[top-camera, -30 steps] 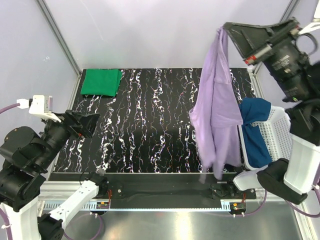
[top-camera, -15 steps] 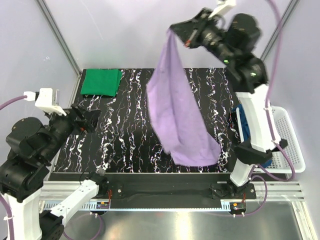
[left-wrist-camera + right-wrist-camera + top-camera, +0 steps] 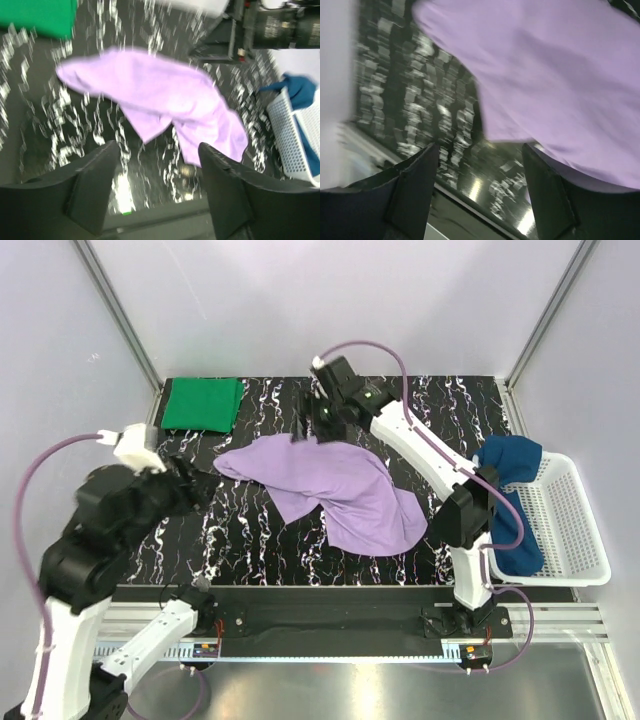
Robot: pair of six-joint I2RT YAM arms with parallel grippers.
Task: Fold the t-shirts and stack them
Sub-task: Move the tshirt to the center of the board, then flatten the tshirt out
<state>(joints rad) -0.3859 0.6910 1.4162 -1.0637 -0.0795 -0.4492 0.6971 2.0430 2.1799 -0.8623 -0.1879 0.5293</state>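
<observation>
The light purple t-shirt (image 3: 335,492) lies crumpled across the middle of the table, also in the left wrist view (image 3: 155,97) and the right wrist view (image 3: 560,70). My right gripper (image 3: 312,430) hovers over its far edge, open with nothing between the fingers (image 3: 480,170). My left gripper (image 3: 193,490) sits just left of the shirt's left tip, open and empty (image 3: 159,172). The green t-shirt (image 3: 203,404) lies folded at the back left corner. The dark blue t-shirt (image 3: 512,502) hangs over the rim of the basket.
A white mesh basket (image 3: 570,520) stands off the table's right edge, and shows in the left wrist view (image 3: 295,145). The black marbled table (image 3: 260,540) is walled at the back and sides. The right arm (image 3: 430,455) stretches across the right half.
The right gripper swung down and left from high up and opened, letting go of the purple shirt, which now lies on the table. The left gripper moved toward the shirt.
</observation>
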